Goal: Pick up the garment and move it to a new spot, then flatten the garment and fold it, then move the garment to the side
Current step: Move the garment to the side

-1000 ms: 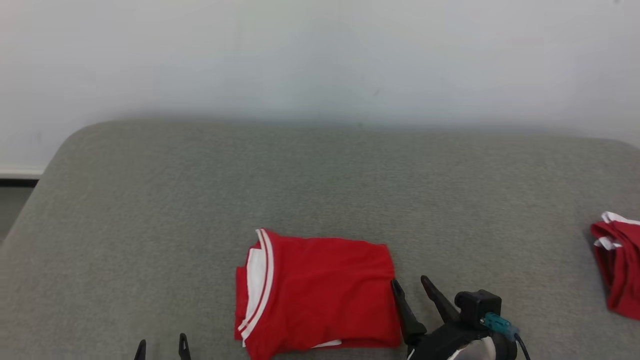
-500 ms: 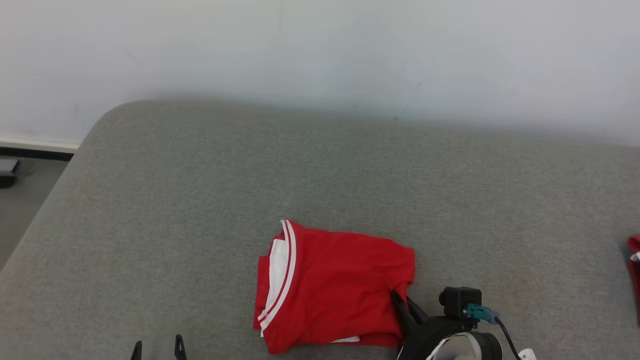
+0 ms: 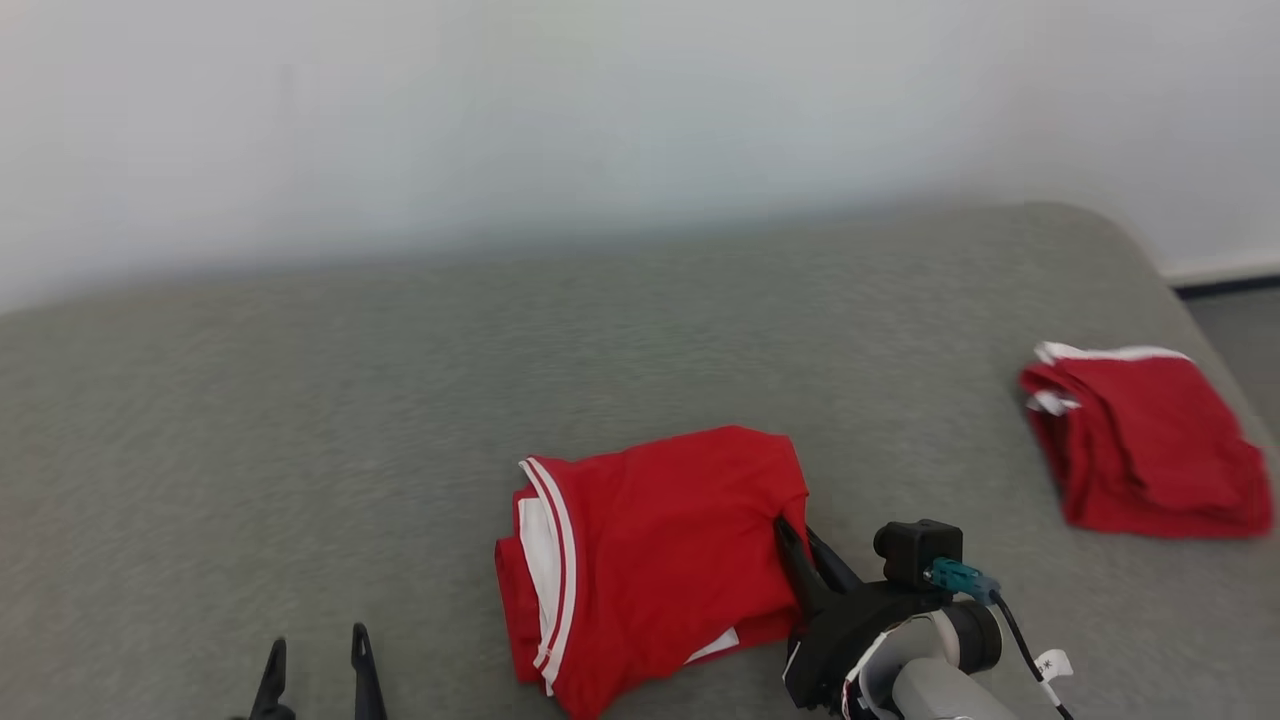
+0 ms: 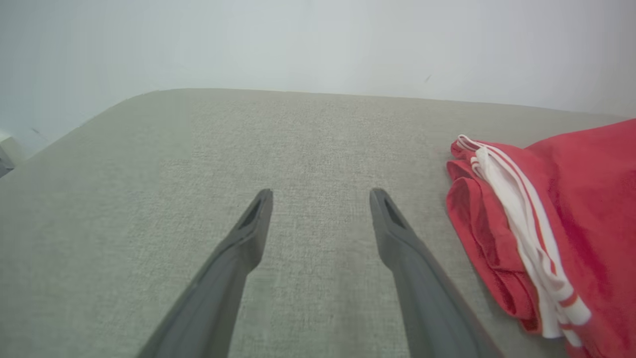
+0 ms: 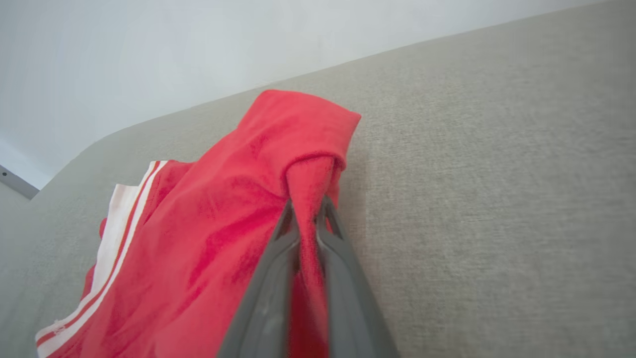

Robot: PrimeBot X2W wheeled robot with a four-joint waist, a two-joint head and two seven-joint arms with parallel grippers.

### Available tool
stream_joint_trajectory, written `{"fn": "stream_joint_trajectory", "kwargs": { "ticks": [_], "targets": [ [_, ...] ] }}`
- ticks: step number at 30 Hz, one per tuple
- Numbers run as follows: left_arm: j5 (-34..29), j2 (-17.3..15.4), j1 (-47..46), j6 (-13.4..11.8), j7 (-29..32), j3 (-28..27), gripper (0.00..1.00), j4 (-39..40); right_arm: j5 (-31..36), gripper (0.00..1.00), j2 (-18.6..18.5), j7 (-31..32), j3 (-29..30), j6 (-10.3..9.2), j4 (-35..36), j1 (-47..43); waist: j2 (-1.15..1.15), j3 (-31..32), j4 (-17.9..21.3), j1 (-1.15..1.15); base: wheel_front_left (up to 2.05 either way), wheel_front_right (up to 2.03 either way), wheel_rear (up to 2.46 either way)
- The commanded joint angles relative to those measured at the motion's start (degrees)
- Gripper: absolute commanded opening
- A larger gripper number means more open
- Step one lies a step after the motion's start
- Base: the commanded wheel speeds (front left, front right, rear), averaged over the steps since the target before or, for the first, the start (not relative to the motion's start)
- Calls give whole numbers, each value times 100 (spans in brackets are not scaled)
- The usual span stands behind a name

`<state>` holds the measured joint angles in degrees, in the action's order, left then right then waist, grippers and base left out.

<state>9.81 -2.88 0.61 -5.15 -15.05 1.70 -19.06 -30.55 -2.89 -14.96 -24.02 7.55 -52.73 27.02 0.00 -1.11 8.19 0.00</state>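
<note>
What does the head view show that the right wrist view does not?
The head view adds a second folded red garment lying apart at the right, and the left gripper with its fingers open. The right wrist view adds the close detail: the right gripper has its fingers shut on a bunched edge of the red garment, which rises in a small peak there. Both show this garment with its white trim, the right gripper at its edge, the grey cushion and the pale wall.
</note>
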Motion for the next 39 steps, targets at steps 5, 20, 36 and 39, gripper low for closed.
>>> {"fn": "stream_joint_trajectory", "kwargs": {
  "ticks": [5, 20, 36, 39],
  "targets": [
    [-15, 0, -393, 5, -17, 140, 100, -23, 70, 0, -45, -27, 169, -17, 178, 9, 0, -375, 2049, 0, 0, 0, 0],
    [-214, -12, -742, 114, -17, 345, 100, -410, 634, 0, -2, -27, 170, -17, 589, 273, 0, -710, 2184, 0, 0, 0, 0],
    [-373, -6, -432, 80, -17, 50, 100, -194, 1254, 0, -1678, -27, 420, -17, -588, 2367, 0, -911, 1207, 0, 0, 0, 0],
    [-433, -6, -461, 70, -17, 51, 100, -224, 1488, 3, -1968, -25, 766, -17, -1077, 2520, 0, -968, 1062, 0, 0, 0, 0]
  ]
}}
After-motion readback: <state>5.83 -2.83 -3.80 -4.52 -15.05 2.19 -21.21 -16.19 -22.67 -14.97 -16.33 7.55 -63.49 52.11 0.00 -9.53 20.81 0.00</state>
